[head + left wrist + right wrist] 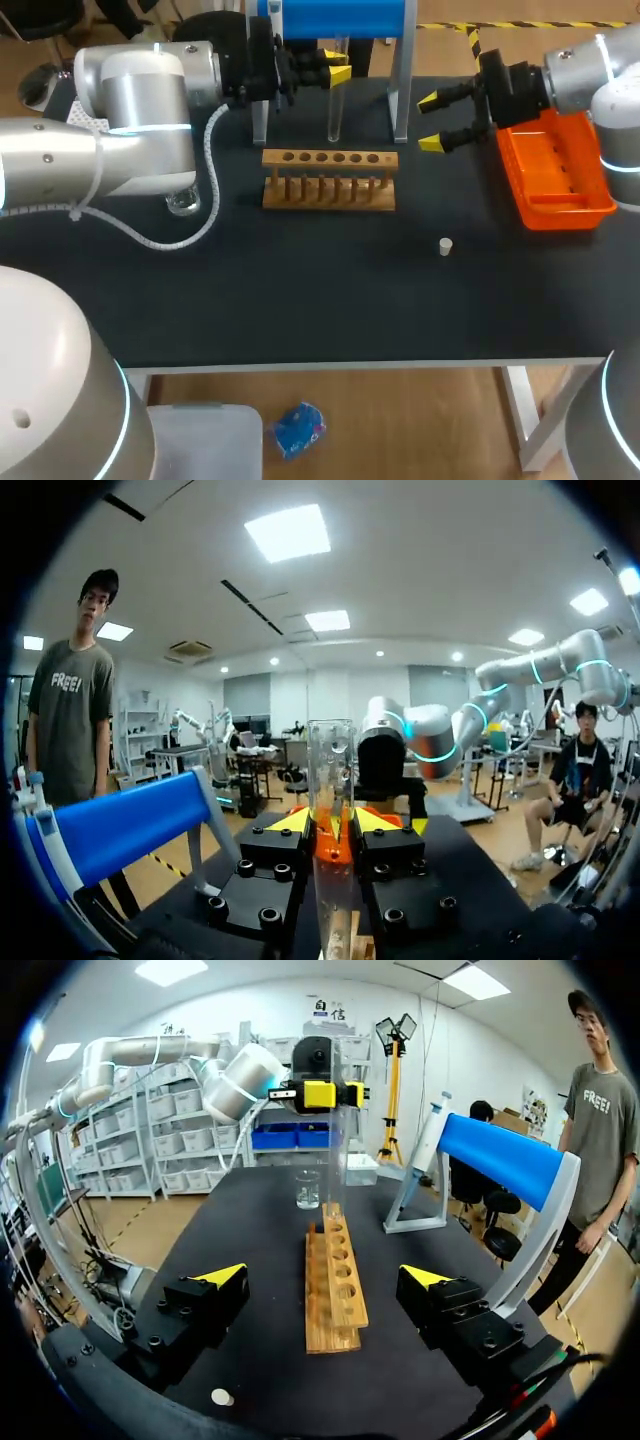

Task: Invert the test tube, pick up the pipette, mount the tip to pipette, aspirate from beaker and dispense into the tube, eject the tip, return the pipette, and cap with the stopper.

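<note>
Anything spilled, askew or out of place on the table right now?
Nothing stands out. The test tube hangs vertical in the left end effector behind the wooden rack, which sits square. The stopper lies loose on the table, uncapped stage. The right end effector is open. No spill visible.

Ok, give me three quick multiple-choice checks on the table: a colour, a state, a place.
1. The tray is: A) blue; B) orange; C) green.
2. The left pincer is: A) open; B) shut on the test tube; C) shut on a pipette.
3. The stopper lies: A) on the bare table; B) in the tray; C) in the test tube.
Answers: 1 B, plainly orange; 2 B, both fingers press the test tube; 3 A, it sits alone on the dark top.
</note>
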Motion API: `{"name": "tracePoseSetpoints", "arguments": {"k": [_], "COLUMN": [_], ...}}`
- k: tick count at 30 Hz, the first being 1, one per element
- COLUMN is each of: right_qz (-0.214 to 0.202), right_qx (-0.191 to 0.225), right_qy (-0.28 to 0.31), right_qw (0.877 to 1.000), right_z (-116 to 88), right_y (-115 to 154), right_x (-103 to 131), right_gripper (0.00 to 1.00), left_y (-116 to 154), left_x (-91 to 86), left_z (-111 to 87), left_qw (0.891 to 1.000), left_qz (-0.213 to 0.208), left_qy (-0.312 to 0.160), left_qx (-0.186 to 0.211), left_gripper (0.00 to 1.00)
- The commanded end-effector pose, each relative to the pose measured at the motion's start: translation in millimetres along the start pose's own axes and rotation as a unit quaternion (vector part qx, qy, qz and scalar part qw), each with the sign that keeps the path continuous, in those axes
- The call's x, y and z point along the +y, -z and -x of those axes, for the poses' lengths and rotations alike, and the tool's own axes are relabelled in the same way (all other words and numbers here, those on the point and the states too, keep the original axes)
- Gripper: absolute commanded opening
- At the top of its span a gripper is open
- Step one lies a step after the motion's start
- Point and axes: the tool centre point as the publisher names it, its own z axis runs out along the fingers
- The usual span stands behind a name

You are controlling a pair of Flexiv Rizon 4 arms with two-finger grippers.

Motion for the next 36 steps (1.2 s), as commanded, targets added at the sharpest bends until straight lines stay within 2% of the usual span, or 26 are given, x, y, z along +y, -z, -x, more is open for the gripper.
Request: {"name": "tracePoseSetpoints", "arguments": {"k": [1, 11, 21, 28, 30, 36], "right_qz": [0.001, 0.001, 0.001, 0.001, 0.001, 0.001], "right_qx": [0.001, 0.001, 0.001, 0.001, 0.001, 0.001], "right_qy": [0.0, 0.0, 0.0, 0.0, 0.0, 0.0], "right_qw": [1.0, 1.0, 1.0, 1.0, 1.0, 1.0], "right_z": [0, 0, 0, 0, 0, 0], "right_y": [0, 0, 0, 0, 0, 0], "right_x": [-1, -1, -1, -1, -1, -1], "right_gripper": [1.0, 1.0, 1.0, 1.0, 1.0, 1.0], "left_y": [-5, -5, -6, -7, -7, -11], "left_x": [12.9, 24.5, 32.5, 37.8, 39.7, 41.6], "left_z": [8.9, 14.8, 11.0, 10.0, 10.7, 10.7], "left_qw": [1.0, 1.0, 0.999, 0.999, 0.999, 0.999], "left_qz": [-0.012, -0.023, -0.029, -0.017, 0.045, 0.027], "left_qy": [0.007, 0.018, 0.023, 0.028, 0.017, 0.021], "left_qx": [0.012, 0.006, 0.002, -0.002, 0.002, 0.006], "left_gripper": [0.0, 0.0, 0.0, 0.0, 0.0, 0.0]}}
